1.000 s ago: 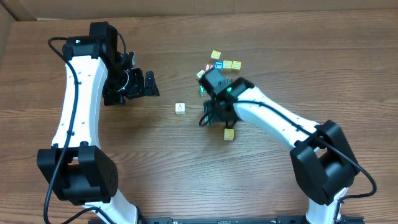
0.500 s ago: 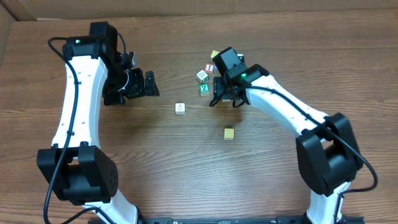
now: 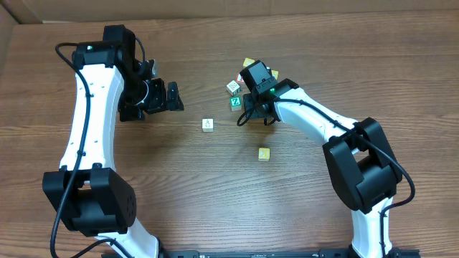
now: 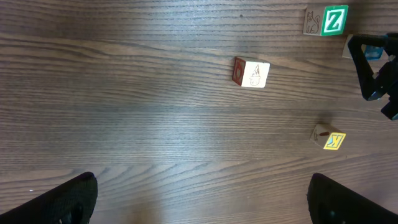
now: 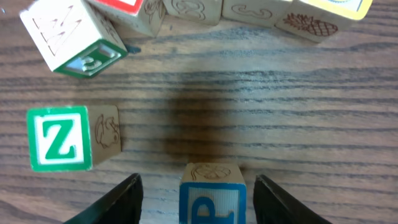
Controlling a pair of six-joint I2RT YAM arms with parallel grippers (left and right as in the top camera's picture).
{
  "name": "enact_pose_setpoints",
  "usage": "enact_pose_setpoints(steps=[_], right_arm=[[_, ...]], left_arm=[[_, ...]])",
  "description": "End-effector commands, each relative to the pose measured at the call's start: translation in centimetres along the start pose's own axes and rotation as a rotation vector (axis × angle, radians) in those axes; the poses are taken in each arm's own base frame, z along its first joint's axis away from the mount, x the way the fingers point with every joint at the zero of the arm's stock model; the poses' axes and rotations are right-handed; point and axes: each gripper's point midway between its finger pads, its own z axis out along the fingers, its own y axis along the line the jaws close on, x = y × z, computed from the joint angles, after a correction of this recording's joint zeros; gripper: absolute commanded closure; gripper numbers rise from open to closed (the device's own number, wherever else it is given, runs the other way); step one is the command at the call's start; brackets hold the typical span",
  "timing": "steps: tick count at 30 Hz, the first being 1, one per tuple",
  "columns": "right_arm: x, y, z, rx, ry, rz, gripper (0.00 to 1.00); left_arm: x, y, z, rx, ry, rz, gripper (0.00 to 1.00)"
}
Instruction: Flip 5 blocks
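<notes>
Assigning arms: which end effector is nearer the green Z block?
Right. The right end effector hovers just beside the green Z block; the left end effector sits far off.

Bright, even light from above me throws a soft shadow on the desk (image 5: 311,93) just ahead of my right jaws, everything sharp.

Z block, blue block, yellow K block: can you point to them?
Z block (image 5: 59,138): right wrist view, on the white Z.
blue block (image 5: 211,202): right wrist view, on its blue face.
yellow K block (image 4: 333,141): left wrist view, on the K.
</notes>
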Motion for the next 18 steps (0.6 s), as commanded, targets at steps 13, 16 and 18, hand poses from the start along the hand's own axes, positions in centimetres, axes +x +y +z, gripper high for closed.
enact_pose_setpoints(steps=[13, 16, 18], right_arm=[[0.83, -0.32, 0.63, 0.011, 0.011, -0.010, 0.63], [0.83, -0.31, 0.63, 0.011, 0.011, -0.010, 0.63], [0.86, -0.32, 0.63, 0.011, 0.012, -0.010, 0.63]], left_arm=[[-0.55, -0.34, -0.15, 0.002, -0.011, 0.013, 0.00], [-0.55, -0.34, -0.16, 0.002, -0.012, 0.013, 0.00], [-0.55, -0.34, -0.16, 0.002, -0.012, 0.013, 0.00]])
